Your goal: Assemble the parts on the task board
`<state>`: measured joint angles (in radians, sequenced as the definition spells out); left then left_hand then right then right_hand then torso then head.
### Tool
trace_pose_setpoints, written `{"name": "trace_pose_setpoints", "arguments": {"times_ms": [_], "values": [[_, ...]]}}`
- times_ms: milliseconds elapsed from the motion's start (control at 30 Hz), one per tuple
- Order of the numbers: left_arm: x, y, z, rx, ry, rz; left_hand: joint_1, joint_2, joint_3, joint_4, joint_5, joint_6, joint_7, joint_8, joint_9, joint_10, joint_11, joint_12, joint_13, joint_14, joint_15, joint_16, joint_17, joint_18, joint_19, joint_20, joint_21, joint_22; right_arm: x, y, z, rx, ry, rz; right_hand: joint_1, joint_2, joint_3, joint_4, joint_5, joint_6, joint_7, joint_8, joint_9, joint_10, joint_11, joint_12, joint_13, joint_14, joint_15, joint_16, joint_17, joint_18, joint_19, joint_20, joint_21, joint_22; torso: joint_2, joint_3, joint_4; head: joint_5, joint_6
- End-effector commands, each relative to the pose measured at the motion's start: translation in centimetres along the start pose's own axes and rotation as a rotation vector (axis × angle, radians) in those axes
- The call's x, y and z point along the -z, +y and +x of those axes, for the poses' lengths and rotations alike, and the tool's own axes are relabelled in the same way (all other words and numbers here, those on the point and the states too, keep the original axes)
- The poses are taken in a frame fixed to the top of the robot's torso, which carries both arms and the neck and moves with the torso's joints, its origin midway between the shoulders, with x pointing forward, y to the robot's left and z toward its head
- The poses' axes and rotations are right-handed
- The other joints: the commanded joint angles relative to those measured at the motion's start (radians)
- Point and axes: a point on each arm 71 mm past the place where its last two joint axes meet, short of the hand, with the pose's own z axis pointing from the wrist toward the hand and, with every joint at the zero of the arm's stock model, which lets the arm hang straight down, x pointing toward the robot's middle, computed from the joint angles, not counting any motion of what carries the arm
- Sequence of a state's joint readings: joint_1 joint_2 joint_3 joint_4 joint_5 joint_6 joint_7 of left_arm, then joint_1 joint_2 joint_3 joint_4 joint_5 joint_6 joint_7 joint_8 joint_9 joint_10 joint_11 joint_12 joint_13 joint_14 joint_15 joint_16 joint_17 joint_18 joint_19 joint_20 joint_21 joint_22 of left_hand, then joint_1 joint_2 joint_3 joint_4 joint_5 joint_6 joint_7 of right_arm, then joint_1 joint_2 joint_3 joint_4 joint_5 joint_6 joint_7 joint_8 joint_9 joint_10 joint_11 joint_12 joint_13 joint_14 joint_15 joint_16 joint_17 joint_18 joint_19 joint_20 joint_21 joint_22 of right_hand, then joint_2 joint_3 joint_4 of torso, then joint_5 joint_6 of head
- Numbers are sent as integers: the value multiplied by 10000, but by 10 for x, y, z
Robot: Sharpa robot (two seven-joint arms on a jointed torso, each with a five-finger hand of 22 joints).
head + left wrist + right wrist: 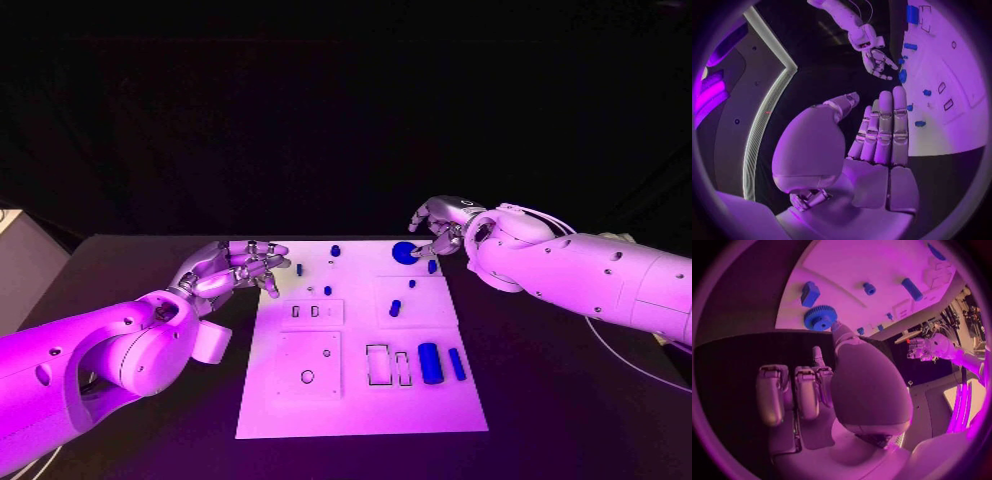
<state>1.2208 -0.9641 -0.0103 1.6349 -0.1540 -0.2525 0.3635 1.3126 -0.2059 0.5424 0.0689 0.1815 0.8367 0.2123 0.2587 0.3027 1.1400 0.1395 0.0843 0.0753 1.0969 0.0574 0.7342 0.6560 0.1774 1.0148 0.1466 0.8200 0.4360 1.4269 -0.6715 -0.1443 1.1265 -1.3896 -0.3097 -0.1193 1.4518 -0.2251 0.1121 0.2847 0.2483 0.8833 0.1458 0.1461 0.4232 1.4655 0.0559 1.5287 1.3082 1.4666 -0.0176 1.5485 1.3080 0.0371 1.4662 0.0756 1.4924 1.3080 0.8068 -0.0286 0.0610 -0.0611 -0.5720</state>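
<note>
Left hand (231, 268): positioned at the far left corner of the board (361, 400), fingers extended and close together, thumb apart, holding nothing. The left wrist view shows the flat fingers (886, 130) beside the board edge.

Board: a white plate at table centre. Small blue pegs (327, 290) stand across its far half. A recessed panel with an oval hole (307, 376) occupies the near left. Two blue cylinders (428, 358) lie side by side at the near right, next to rectangular slots (378, 364).

Gear (404, 252): lies flat at the far right of the board.

Right hand (437, 228): just beyond the gear at the far right corner, fingers loosely curled and apart, holding nothing. In the right wrist view the thumb tip (837, 327) is just beside the gear (820, 318); contact cannot be determined.
</note>
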Motion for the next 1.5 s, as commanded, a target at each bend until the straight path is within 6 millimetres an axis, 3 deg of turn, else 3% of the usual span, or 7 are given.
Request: {"name": "trace_pose_setpoints", "arguments": {"times_ms": [33, 267, 433, 667, 867, 1500], "values": [[-1, -1, 4, 90, 269, 65, 57, 27, 10, -56, -53, -75, -17, -61, 24, -84, -17, -38, -2, -63, 4, -47, -16, 62, -59, 5, 18, -11, -2, -2, 5, -459, 454, 387, 44, 28, 66, -4, 55, 71, 9, 46, 13, 602, 95, 81, 2261, 991, 50, 70, 2370, -140, 711, 103, 41, 1714, 5, -5, -11, 20, -14], [-1, -1, 6, 109, 314, 73, 57, 27, 10, -56, -53, -75, -17, -61, 24, -84, -17, -38, -2, -63, 4, -47, -16, 62, -59, 5, 18, -11, -5, -1, 14, -723, 615, 516, 4, 59, 104, 13, 82, 60, 33, 59, 15, 686, 113, 148, 2331, 1001, 64, 102, 2422, -155, 732, 115, 90, 1776, 6, -10, 0, 28, -53], [0, -1, 6, 111, 316, 68, 57, 27, 10, -56, -53, -75, -17, -61, 24, -84, -17, -38, -2, -63, 4, -47, -16, 62, -59, 5, 18, -11, -7, 2, 18, -897, 703, 539, -12, 104, 165, 11, 145, 47, 52, 72, 15, 705, 131, 165, 2348, 1003, 83, 108, 2430, -154, 731, 130, 91, 1777, 24, 14, 14, 71, -104], [0, -1, 6, 109, 313, 69, 57, 27, 10, -56, -53, -75, -17, -61, 24, -84, -17, -38, -2, -63, 4, -47, -16, 62, -59, 5, 18, -11, -10, 2, 21, -1017, 755, 639, -48, 179, 261, 14, 232, 42, 72, 94, 15, 705, 152, 168, 2349, 1004, 101, 116, 2442, -158, 734, 151, 105, 1796, 9, 10, -6, 143, -169], [0, -1, 6, 115, 327, 70, 57, 27, 10, -56, -53, -75, -17, -61, 24, -84, -17, -38, -2, -63, 4, -47, -16, 62, -59, 5, 18, -11, -11, 0, 21, -1069, 625, 733, -27, 284, 437, -17, 338, 33, 95, 115, 9, 710, 171, 174, 2355, 1001, 123, 112, 2430, -158, 732, 174, 109, 1802, 6, 3, 18, 137, -181], [0, -1, 6, 112, 320, 62, 57, 27, 10, -56, -53, -75, -17, -61, 24, -84, -17, -38, -2, -63, 4, -47, -16, 62, -59, 5, 18, -11, -14, -2, 25, -1311, 945, 902, -103, 348, 585, 11, 432, 14, 123, 125, -3, 648, 197, 131, 2308, 1001, 144, 113, 2430, -151, 719, 196, 91, 1784, 15, 12, 10, 154, -179]]}}
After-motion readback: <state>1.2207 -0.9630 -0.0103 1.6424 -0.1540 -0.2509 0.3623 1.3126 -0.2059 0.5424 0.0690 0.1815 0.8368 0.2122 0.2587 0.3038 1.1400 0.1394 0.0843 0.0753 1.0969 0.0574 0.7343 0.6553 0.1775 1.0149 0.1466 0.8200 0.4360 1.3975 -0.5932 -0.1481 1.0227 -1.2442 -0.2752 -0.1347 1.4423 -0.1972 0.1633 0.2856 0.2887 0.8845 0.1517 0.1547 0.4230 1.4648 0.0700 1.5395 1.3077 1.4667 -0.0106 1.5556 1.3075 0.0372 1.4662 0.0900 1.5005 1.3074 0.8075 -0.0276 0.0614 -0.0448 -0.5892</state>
